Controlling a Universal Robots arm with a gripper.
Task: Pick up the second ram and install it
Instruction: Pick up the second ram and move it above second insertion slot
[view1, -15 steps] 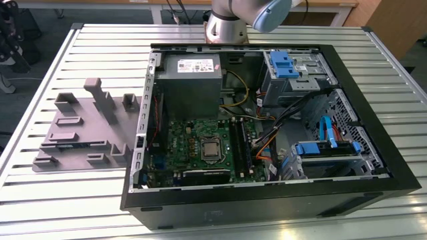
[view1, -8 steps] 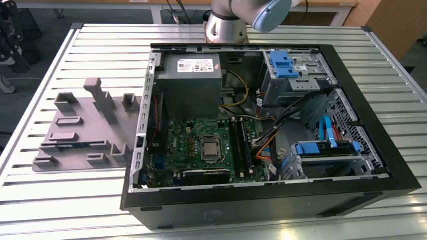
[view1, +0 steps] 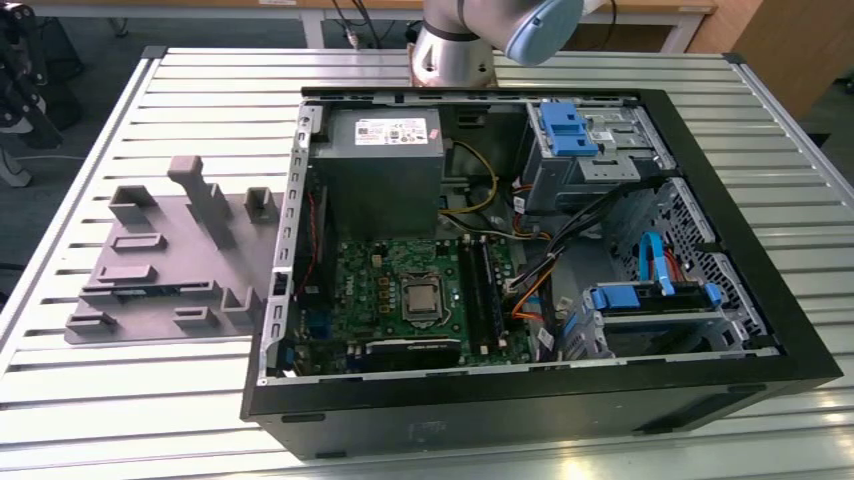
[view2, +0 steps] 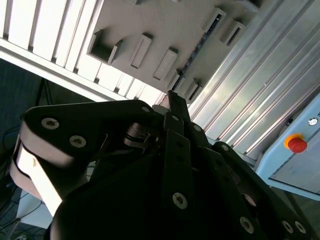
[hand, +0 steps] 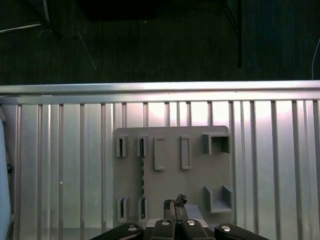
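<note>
**A:** Where is the second ram (hand: 142, 177)?

**B:** It stands on edge in the grey holder tray (hand: 172, 185). In the first wrist view it is a thin dark line running between two of the tray's slotted blocks. The matching pair of blocks beside it looks empty.

**A:** And the gripper (hand: 175, 204)?

**B:** It is over the tray, nearer the tray's middle than the ram's row of blocks, and clear of the stick. Its fingertips are pressed together with nothing between them.

**A:** How do you expect the stick to handle?

**B:** Light and stiff, I'd judge. It is a thin flat board, so there is little to grip. The faces are probably smooth enough to slip under a weak pinch. The chips and the contact edge are the fragile parts, and the board would likely crack rather than bend if twisted.

**A:** So where should it be held?

**B:** On the exposed long edge, facing away from the tray, about mid-length, with one pad on each flat face so it hangs level. The contact edge probably sits down in the tray's blocks and is best left untouched.
</note>
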